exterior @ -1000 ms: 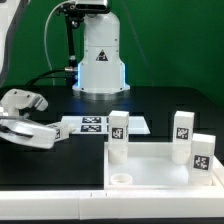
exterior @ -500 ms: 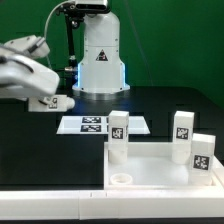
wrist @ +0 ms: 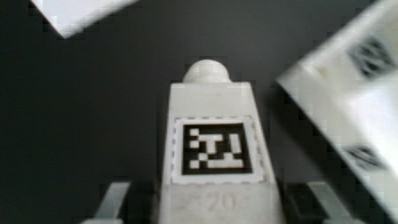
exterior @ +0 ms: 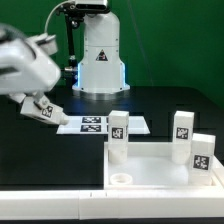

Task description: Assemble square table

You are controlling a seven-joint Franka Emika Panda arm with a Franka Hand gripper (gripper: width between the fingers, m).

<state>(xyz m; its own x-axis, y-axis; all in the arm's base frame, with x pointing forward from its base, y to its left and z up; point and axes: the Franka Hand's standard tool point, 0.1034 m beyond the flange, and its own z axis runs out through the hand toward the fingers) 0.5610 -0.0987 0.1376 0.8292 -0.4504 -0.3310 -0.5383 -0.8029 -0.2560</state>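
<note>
The white square tabletop (exterior: 160, 166) lies at the exterior view's lower right. Three white legs stand upright at its corners: one at the back left (exterior: 118, 135), one at the back right (exterior: 182, 128) and one at the right (exterior: 200, 152). A round corner socket (exterior: 121, 179) at the front left is bare. My gripper (exterior: 41, 107) hangs tilted above the table at the exterior view's left, shut on a fourth tagged leg (exterior: 49, 112). In the wrist view this leg (wrist: 217, 130) sits between my fingers (wrist: 121, 200), with my gripper (wrist: 217, 205) shut on its lower end.
The marker board (exterior: 95, 124) lies flat between my gripper and the tabletop. The robot's white base (exterior: 100, 60) stands at the back. A white strip (exterior: 50, 196) runs along the front edge. In the wrist view a blurred white rim (wrist: 347, 85) shows beside the leg.
My gripper has risen from the table surface at the far left with the leg in it, now tilted near the marker board.
</note>
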